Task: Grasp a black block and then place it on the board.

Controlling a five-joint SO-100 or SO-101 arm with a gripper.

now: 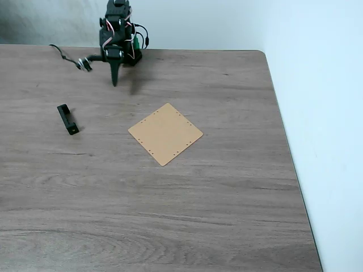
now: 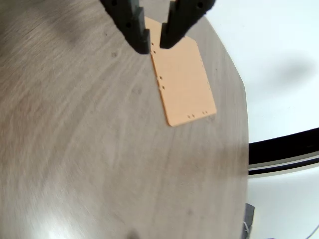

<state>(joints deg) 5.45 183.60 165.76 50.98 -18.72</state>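
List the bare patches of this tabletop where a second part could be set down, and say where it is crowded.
Free: the wide near half of the table, and the strip between the black block and the board. Crowded: the far edge around the gripper.

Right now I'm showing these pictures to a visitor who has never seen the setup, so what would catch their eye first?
The tan square board stands out first, lying flat near the middle of the wood-grain table in the fixed view. Next comes the small black block, lying alone to the left of the board. The black arm stands at the far edge, and in the wrist view its hand hangs above the board's near end with the fingers shut, holding nothing.
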